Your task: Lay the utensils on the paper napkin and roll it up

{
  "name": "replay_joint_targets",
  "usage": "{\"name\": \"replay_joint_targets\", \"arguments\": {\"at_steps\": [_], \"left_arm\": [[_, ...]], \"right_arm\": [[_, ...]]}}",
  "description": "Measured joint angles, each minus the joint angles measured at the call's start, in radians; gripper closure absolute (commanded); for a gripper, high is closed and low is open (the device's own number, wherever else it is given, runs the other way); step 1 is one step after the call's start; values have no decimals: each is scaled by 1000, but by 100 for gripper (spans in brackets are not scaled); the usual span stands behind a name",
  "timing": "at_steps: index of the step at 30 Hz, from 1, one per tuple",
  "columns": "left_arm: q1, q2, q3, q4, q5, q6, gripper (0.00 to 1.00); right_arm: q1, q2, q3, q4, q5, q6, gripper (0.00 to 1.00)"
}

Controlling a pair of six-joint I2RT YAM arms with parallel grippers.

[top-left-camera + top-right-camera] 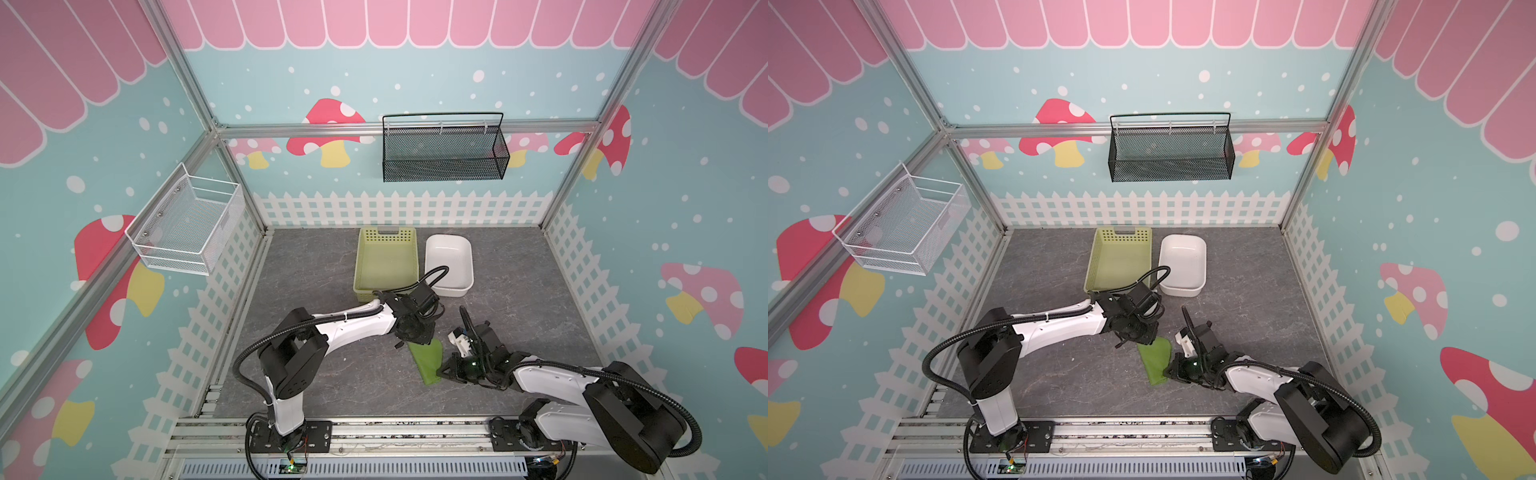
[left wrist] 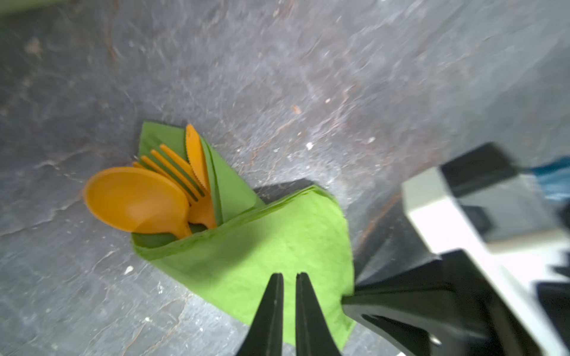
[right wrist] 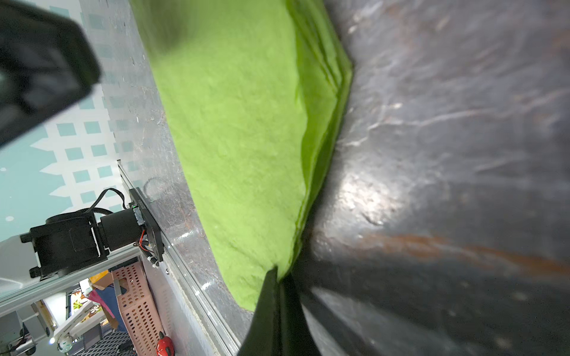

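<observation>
grey tabletop (image 2: 308, 77): right claw (image 3: 279, 277) pinches the napkin (image 3: 240, 138) edge so my cutlery (image 2: 182, 172) wrap can't unroll; left claw (image 2: 289, 277) barely parted, empty.

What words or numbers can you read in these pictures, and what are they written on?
None: no word, number or sign can be read in any view.
The paper napkin, utensils, yellow-green basket and white dish: plain, no print.
The little circuit board by the left arm's base: any marks are too small to read.
</observation>
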Motion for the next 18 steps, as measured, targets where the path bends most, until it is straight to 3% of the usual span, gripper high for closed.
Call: {"name": "replay_joint_targets", "arguments": {"at_steps": [8,18], "left_arm": [[-4,-32,-58,0,20,-3,87],[-3,67,-83,42,28,-3,89]], "right_arm": [[0,0,0,1,0,0,100],[0,0,0,1,1,1,100]]}}
